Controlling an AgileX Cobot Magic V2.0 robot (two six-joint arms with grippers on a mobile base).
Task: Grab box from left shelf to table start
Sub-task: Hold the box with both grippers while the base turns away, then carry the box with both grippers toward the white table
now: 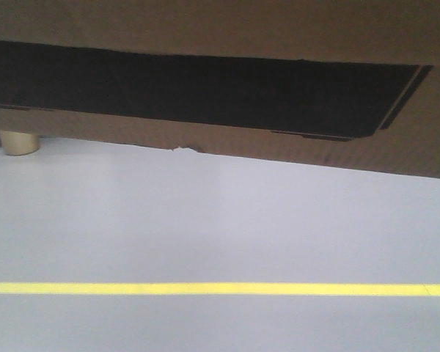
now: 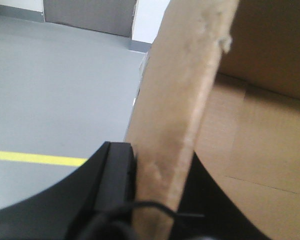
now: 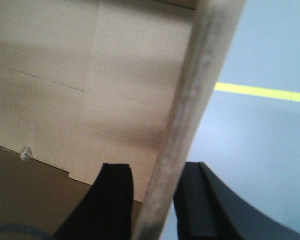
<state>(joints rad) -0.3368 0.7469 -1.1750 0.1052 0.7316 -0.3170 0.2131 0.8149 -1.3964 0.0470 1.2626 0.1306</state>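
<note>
The brown cardboard box with its black printed rectangle fills the top of the front view, held above the grey floor and tilted down to the right. In the left wrist view my left gripper is shut on one upright box wall, one finger outside and one inside. In the right wrist view my right gripper straddles the opposite wall, with the outer finger against it. The shelf and the table are out of view.
Grey floor with a yellow line lies below the box. A beige cylindrical foot stands at the far left under the box edge. A grey door and white wall show far off in the left wrist view.
</note>
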